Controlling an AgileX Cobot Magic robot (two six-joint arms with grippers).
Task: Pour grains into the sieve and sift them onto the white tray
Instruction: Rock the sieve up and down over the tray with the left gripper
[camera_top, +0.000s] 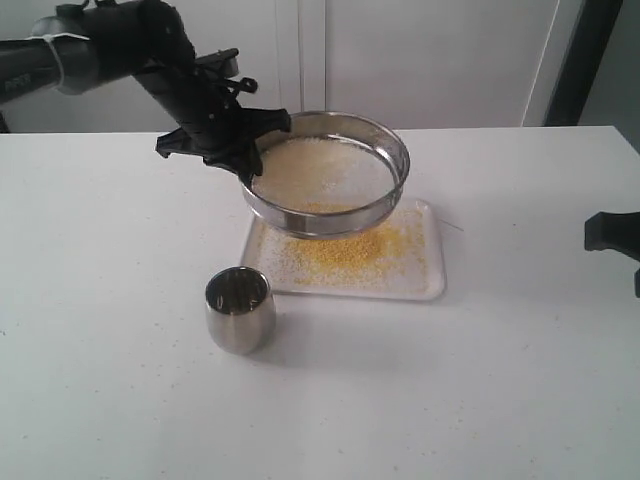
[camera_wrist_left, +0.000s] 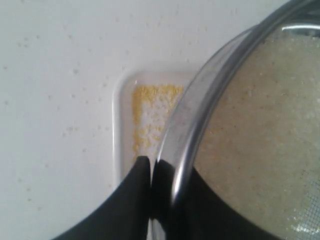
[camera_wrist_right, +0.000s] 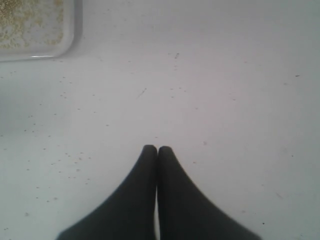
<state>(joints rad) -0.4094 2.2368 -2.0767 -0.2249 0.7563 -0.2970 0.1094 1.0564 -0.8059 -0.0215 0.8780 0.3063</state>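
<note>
Tabletop (camera_top: 120, 400) bears cup (camera_top: 240, 310) and white tray (camera_top: 438, 280); left gripper (camera_top: 250, 150) pinches sieve (camera_top: 330, 225), right gripper (camera_wrist_right: 157, 150) closed.

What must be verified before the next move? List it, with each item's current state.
1. Left gripper clamped on the sieve wall: ok.
2. Sieve held above the white tray: ok.
3. Fine yellow grains down on the tray, pale ones in the sieve: ok.
4. Table free of spilled grains: cannot tell; specks show around the tray.
5. Right gripper shut, off to the side of the tray: ok.
6. Steel cup upright, apart from the tray: ok.
</note>
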